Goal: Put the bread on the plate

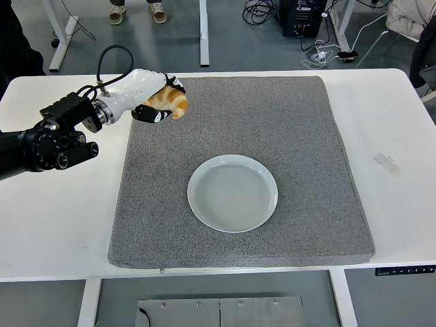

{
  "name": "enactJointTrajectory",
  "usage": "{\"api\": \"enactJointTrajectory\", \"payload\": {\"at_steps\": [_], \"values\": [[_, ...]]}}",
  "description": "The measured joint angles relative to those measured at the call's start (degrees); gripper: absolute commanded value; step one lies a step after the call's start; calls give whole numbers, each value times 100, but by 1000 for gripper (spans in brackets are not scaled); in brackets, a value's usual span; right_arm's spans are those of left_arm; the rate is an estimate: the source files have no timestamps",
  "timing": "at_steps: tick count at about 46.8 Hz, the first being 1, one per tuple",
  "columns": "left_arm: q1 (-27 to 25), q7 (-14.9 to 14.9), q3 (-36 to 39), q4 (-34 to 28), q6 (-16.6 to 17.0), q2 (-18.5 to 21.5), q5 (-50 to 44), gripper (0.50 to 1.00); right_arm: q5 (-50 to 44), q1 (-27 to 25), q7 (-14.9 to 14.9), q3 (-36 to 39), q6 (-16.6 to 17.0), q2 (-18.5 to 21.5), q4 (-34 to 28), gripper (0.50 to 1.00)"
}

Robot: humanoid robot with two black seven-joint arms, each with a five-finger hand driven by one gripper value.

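Gripping the bread, the left hand hangs far from the plate.

The left hand grips the golden-brown bread, fingers curled around it, over the far left corner of the grey mat. The empty pale plate sits on the mat, well apart from the bread, on the white table
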Motion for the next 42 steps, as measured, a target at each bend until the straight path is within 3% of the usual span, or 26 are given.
{"api": "enactJointTrajectory", "payload": {"at_steps": [14, 24, 42], "values": [[-512, -32, 6, 6, -25, 267, 134, 500, 0, -1, 0, 0, 0, 0, 3, 1000], [-892, -31, -132, -1, -417, 402, 136, 500, 0, 0, 0, 0, 0, 0, 1, 1000], [-1263, -16, -369, -14, -564, 409, 262, 500, 0, 0, 0, 0, 3, 0, -1, 1000]]}}
